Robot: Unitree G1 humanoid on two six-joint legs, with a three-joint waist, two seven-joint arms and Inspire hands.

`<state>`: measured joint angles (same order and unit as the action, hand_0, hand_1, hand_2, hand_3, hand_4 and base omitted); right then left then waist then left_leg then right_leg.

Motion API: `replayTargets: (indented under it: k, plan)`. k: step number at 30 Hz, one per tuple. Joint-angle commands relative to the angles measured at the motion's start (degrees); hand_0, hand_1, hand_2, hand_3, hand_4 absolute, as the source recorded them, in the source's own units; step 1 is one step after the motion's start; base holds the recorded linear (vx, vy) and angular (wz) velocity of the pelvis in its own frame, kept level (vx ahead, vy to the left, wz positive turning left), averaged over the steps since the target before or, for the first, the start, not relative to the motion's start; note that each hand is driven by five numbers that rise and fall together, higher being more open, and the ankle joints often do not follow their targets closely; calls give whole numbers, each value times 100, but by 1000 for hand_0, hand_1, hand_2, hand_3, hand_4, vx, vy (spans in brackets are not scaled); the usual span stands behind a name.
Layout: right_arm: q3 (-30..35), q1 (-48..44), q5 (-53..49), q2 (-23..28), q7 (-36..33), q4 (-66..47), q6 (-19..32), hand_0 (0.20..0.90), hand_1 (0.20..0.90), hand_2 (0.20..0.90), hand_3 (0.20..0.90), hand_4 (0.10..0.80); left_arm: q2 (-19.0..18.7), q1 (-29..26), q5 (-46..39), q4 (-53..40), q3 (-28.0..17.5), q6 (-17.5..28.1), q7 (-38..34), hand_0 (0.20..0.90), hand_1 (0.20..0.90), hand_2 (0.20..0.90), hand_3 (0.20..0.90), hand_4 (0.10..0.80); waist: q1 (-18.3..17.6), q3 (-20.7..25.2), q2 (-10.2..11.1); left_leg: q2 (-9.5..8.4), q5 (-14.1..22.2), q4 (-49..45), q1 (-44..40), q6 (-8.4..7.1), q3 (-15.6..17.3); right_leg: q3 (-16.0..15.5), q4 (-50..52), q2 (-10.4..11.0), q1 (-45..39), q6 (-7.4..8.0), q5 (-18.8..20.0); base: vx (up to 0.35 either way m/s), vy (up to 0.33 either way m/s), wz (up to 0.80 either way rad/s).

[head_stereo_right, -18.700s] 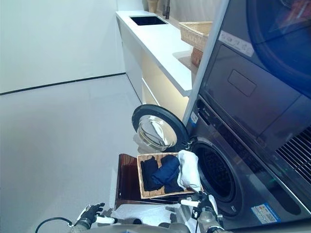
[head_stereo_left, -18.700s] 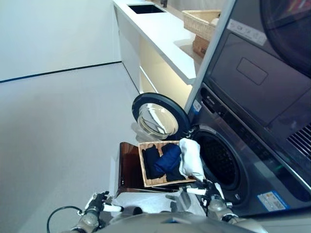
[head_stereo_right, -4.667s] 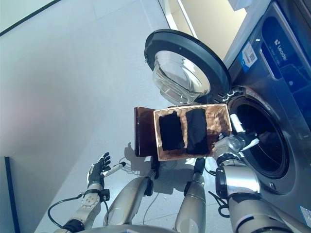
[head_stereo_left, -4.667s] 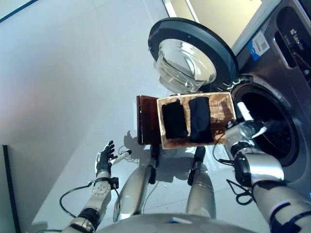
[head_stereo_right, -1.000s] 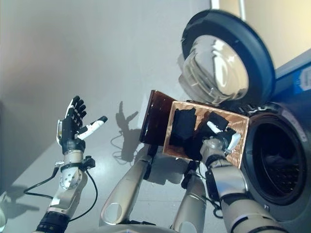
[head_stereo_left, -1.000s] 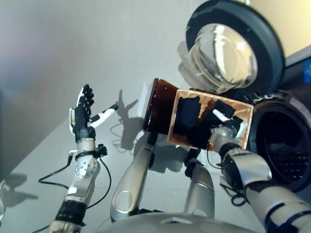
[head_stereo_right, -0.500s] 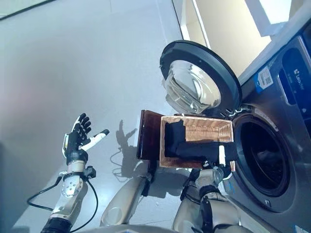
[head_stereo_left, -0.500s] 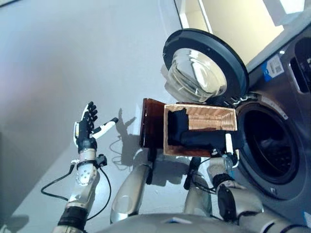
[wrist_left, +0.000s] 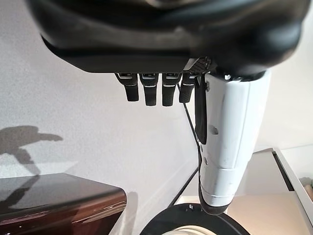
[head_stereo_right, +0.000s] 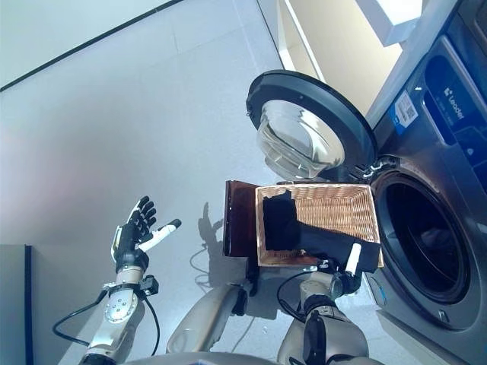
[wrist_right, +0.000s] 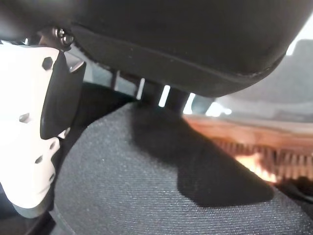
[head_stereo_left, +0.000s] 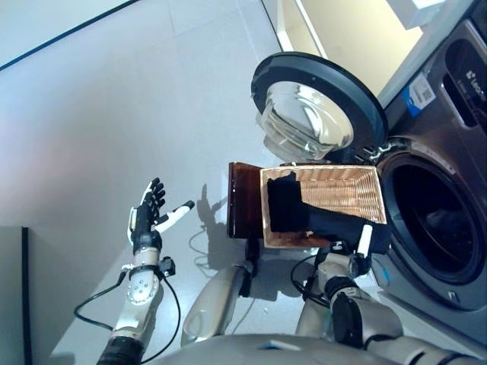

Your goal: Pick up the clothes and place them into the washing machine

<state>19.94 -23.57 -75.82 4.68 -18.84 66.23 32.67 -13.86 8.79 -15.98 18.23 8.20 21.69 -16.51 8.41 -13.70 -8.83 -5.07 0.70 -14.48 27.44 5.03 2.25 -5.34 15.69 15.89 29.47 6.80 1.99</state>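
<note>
The shallow wicker basket [head_stereo_left: 342, 190] rests on the dark brown box [head_stereo_left: 243, 201] beside the washing machine's open drum [head_stereo_left: 426, 228]. A dark garment [head_stereo_left: 285, 209] lies at the basket's left end. A second dark garment [head_stereo_left: 342, 226] stretches from it to the basket's near right corner. My right hand [head_stereo_left: 356, 255] is at that corner with its white thumb up. In the right wrist view the dark cloth [wrist_right: 161, 186] lies between the thumb [wrist_right: 29, 137] and the fingers, which curl round it. My left hand [head_stereo_left: 148, 217] is raised over the floor, fingers straight [wrist_left: 146, 90].
The machine's round door [head_stereo_left: 319, 106] stands open just beyond the basket. The grey machine front [head_stereo_left: 456, 91] runs along the right. A pale cabinet [head_stereo_left: 342, 30] stands further back. Grey floor [head_stereo_left: 114, 114] spreads to the left.
The camera has shifted. Over the last second my right hand stayed at the basket's near right corner, holding the dark garment. The left hand has risen and stays open.
</note>
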Motion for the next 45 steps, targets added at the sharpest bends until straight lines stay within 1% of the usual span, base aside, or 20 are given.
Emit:
replayTargets:
  k: [1,7,8,9,12,13,14,15,18,22,26,30,32,35,37,39,41,42,43,45]
  plan:
    - [132,-289,325,618,-163,-319,478,200,200,200,200,300,-88,-97,-88,-368,-171,688,-121,900,900,900,900,800,-5,124,-283,-118,-75,184,353,-364,-124,-23,246,-164,-139,-197,-404,0,0,0]
    - [404,-1176,1032,1901,-868,-980,796,200,200,200,200,300,-285,-163,-23,-499,-302,792,-308,900,900,900,900,800,84,107,-394,-105,-105,186,525,-394,-110,31,240,-179,75,-213,-404,-16,-9,-6]
    - [405,-1211,1094,1924,-936,-986,787,200,200,200,200,300,-266,-186,-16,-500,-295,789,-316,900,900,900,900,800,94,102,-409,-103,-103,179,544,-395,-107,36,252,-180,99,-213,-407,-10,-15,4]
    - [390,-1635,1204,2580,-1101,-1010,803,200,200,200,200,300,-397,-133,-4,-537,-355,808,-350,900,900,900,900,800,141,109,-431,-116,-95,165,596,-395,-95,54,297,-172,182,-214,-415,-15,-6,5]
    - [138,-2425,1466,3682,-1418,-845,689,200,200,200,200,300,-515,-114,-32,-514,-420,840,-418,900,900,900,900,800,243,118,-509,-110,-101,140,697,-413,-71,118,408,-163,352,-222,-431,-6,6,-1]
    - [9,-2683,1598,3922,-1553,-840,665,249,249,249,249,335,-506,-137,-36,-528,-396,847,-439,900,900,900,900,800,264,110,-550,-107,-108,142,737,-416,-59,150,452,-166,428,-222,-437,0,0,0]
    - [-90,-2810,1714,4143,-1568,-910,582,900,900,900,900,800,-553,-115,-36,-542,-403,852,-451,900,900,900,900,800,269,117,-548,-107,-116,149,751,-423,-49,159,467,-164,453,-223,-444,0,0,0]
    - [-286,-2977,1772,4387,-1521,-874,475,900,900,900,900,800,-548,-137,-54,-538,-408,854,-460,900,900,900,900,800,275,107,-573,-104,-126,140,794,-430,-21,190,516,-158,515,-226,-449,-1,17,-4]
    - [-668,-3143,1867,4630,-1351,-731,218,900,900,900,900,800,-530,-111,-135,-592,-414,857,-425,900,900,900,900,800,253,100,-582,-91,-159,159,818,-448,17,244,555,-188,587,-236,-434,6,21,-9]
    - [-640,-3116,1878,4492,-1339,-843,238,900,900,900,900,800,-475,-109,-250,-637,-468,883,-428,900,900,900,900,800,202,98,-599,-85,-163,178,838,-451,48,289,571,-213,642,-244,-421,13,16,-8]
    - [-446,-2879,2013,4300,-1388,-874,283,900,900,900,900,800,-421,-101,-282,-615,-674,922,-501,900,900,900,900,800,162,174,-628,-74,-147,188,845,-453,71,303,585,-227,671,-255,-433,14,17,-7]
    - [-345,-2744,2032,4217,-1401,-851,293,900,900,900,900,800,-429,-89,-260,-644,-751,937,-517,900,900,900,900,800,155,241,-614,-80,-140,204,830,-461,57,310,589,-227,669,-257,-441,0,0,0]
    - [-315,-2634,2035,4097,-1358,-812,287,900,900,900,900,800,-416,-114,-251,-629,-786,937,-528,900,900,900,900,800,148,262,-589,-79,-133,205,831,-457,55,307,596,-232,674,-259,-436,0,0,0]
    - [-291,-2587,1945,3991,-1283,-644,260,900,900,900,900,800,-403,-135,-238,-618,-757,932,-525,900,900,900,900,800,158,274,-560,-75,-126,192,827,-456,54,304,597,-230,669,-260,-434,0,0,0]
    - [-294,-2507,1803,3802,-1165,-321,167,900,900,900,900,800,-388,-156,-219,-608,-706,909,-486,900,900,900,900,800,166,273,-517,-66,-125,192,799,-450,46,304,591,-244,647,-258,-429,0,0,0]
    - [-285,-2442,1778,3694,-1132,-297,155,900,900,900,900,800,-390,-162,-214,-605,-678,908,-474,900,900,900,900,800,154,260,-498,-59,-127,187,794,-449,49,297,595,-249,640,-260,-424,0,0,0]
    - [-249,-2152,1800,3308,-1070,-258,85,900,900,900,900,800,-347,-149,-214,-579,-663,874,-421,900,900,900,900,800,132,226,-432,-31,-133,163,796,-449,44,267,594,-261,606,-264,-419,0,0,0]
    - [-244,-2144,1805,3301,-1075,-266,85,900,900,900,900,800,-351,-145,-214,-580,-663,873,-421,900,900,900,900,800,132,228,-428,-32,-133,163,795,-449,42,266,593,-260,603,-264,-420,-20,-36,-1]
    - [-382,-1986,1875,3031,-1007,-79,-46,900,900,900,900,800,-327,-140,-209,-502,-654,850,-378,900,900,900,900,800,146,204,-365,-17,-146,155,793,-450,25,236,574,-282,567,-273,-418,-16,-43,2]
    - [-475,-1779,1937,2706,-956,-97,-102,900,900,900,900,800,-290,-126,-209,-474,-691,842,-374,900,900,900,900,800,119,179,-285,-1,-145,137,777,-450,15,207,568,-292,537,-279,-411,-21,-43,5]
